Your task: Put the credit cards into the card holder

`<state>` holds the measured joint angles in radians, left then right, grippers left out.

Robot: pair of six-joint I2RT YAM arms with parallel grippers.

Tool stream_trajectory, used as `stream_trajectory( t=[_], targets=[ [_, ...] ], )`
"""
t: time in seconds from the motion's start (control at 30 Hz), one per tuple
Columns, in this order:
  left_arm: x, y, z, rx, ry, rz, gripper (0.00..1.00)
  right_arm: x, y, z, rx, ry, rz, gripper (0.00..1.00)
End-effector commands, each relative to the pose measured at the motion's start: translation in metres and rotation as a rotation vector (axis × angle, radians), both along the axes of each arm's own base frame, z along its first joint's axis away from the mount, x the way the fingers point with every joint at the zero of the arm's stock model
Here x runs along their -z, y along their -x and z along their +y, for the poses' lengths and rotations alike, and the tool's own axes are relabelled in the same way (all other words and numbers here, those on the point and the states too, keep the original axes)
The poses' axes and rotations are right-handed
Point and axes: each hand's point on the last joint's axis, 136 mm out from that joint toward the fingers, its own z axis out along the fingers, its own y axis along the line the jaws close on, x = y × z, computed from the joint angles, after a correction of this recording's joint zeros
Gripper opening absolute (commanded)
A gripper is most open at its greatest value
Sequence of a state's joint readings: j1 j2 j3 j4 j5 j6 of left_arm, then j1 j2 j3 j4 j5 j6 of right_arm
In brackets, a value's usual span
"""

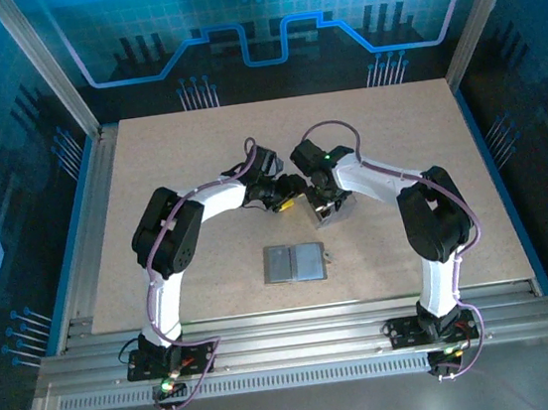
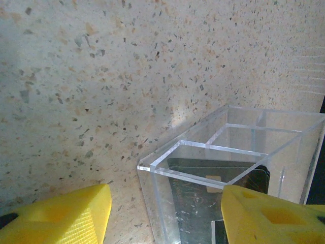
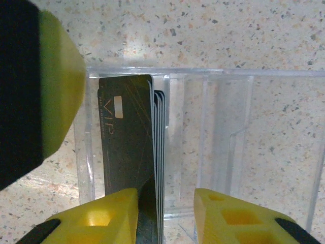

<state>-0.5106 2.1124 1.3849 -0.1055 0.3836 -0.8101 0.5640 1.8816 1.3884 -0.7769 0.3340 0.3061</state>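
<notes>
Several black credit cards (image 3: 129, 147) stand on edge in the left compartment of a clear plastic box (image 3: 238, 127); the front one reads VIP. My right gripper (image 3: 166, 218) is open above the box. Its fingers (image 3: 96, 218) straddle the card stack, the left one against the cards. My left gripper (image 2: 166, 213) is open at the box's corner (image 2: 152, 166), and the dark cards (image 2: 203, 203) show through the wall. In the top view both grippers (image 1: 284, 202) (image 1: 326, 204) meet at mid-table. The grey card holder (image 1: 293, 263) lies open and flat nearer the bases.
The clear box's right compartment (image 3: 274, 152) holds nothing. One left-gripper finger (image 3: 56, 86) looms beside the box in the right wrist view. Bare speckled tabletop (image 1: 178, 157) surrounds the arms, with metal frame rails (image 1: 87, 228) along the sides.
</notes>
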Motion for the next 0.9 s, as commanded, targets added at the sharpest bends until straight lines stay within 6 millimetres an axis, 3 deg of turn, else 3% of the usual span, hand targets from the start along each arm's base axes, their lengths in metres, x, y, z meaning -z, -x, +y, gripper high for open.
stream_trajectory(
  t=[0.0,0.87],
  targets=[
    [0.034,0.015,0.009,0.009,-0.078,0.078,0.60,-0.011,-0.001,0.000,-0.019,0.028,-0.016,0.32],
    [0.035,0.017,0.011,0.005,-0.079,0.086,0.60,-0.029,-0.003,-0.002,-0.030,0.023,-0.032,0.14]
  ],
)
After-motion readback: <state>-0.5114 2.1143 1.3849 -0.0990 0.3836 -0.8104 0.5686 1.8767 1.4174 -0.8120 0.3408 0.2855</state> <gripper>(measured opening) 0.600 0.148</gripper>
